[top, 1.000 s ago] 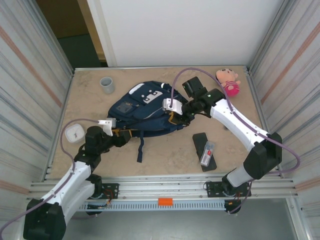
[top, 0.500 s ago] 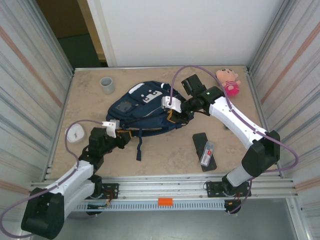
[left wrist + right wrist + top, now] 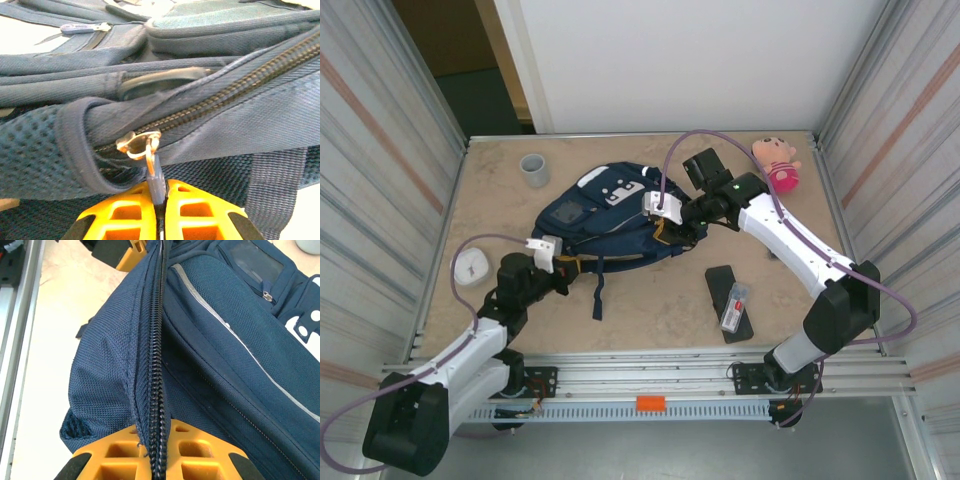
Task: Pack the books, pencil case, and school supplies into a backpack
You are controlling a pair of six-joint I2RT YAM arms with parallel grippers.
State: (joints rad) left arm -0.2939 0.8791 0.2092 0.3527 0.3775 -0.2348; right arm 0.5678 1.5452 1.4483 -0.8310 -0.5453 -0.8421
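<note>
- Now the left hand point(image 3: 563, 268) is clenched. A second ago its jaws stood apart at the backpack's near edge. They now pinch the zip pull point(image 3: 155, 177), which hangs from the slider point(image 3: 136, 142) just beyond the fingertips.
- So the grip for opening is made. The teeth beside the slider look closed, so I judge that packing has not begun and that a pull along the zip comes next.
- Between the two hands the backpack point(image 3: 610, 215) lies flat on the desk point(image 3: 660, 300), front pocket up.
- Over the same second the right hand point(image 3: 673, 232) has stayed clenched on the zip seam point(image 3: 157, 365) at the backpack's other end. The shut teeth run away from its fingertips, and it looks to be bracing the fabric for the pull.
- Back from the right hand, toward its arm's base, the case point(image 3: 718, 285) lies on the desk with the packet point(image 3: 736, 305) on top. Both are well apart from the backpack.
- Hidden or unclear: what the backpack holds, while the zip is shut. The pull's lower end is buried between the left hand's pads, and the zip runs out of the left wrist view. The packet's markings are too small to read.
</note>
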